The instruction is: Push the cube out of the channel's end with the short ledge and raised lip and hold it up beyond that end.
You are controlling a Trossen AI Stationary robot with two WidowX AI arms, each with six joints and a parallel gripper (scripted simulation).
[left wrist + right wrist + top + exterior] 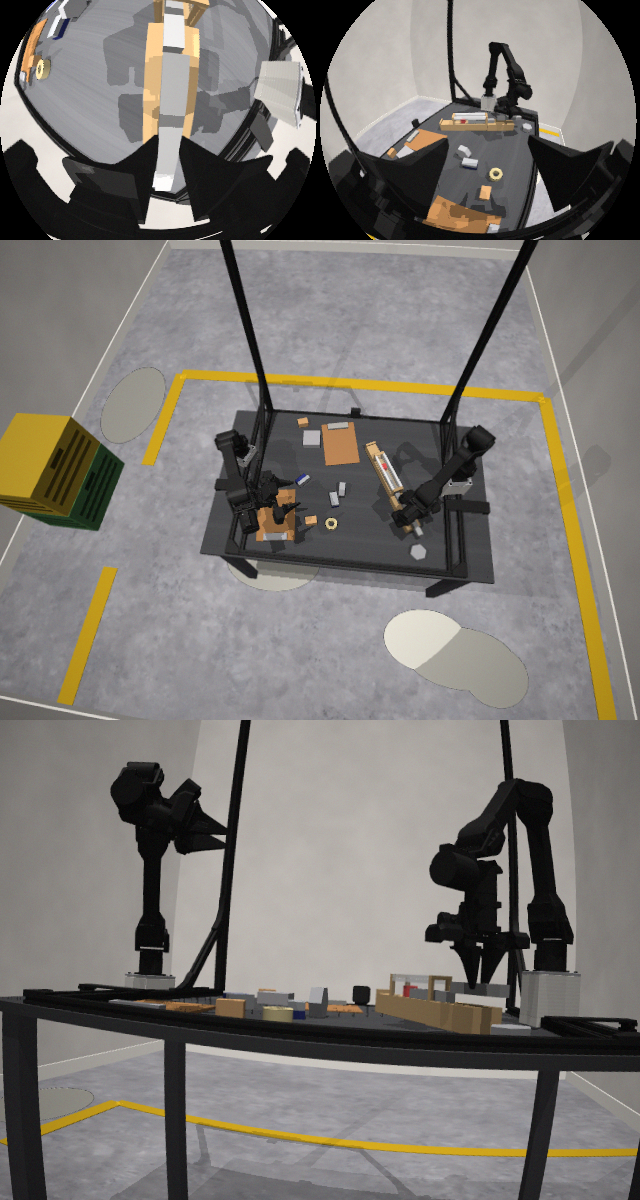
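Note:
The wooden channel (pixel 385 475) lies on the right part of the table, and the red cube (pixel 383 465) sits inside it, toward its far end. My left gripper (pixel 410 521) hovers at the channel's near end, shut on a long grey rod (pixel 170 114). In the exterior view the fingers (pixel 480 983) stand just above the rod (pixel 465 988). My right gripper (pixel 219 836) is open and empty, raised high on the other side of the table.
An orange clipboard (pixel 340 443), a grey block (pixel 311 438) and a small wooden block (pixel 302 421) lie at the back. Small grey blocks (pixel 337 494), a yellow ring (pixel 331 521) and a second clipboard (pixel 273 523) lie mid and front left. A grey hexagon (pixel 418 552) lies near the front right.

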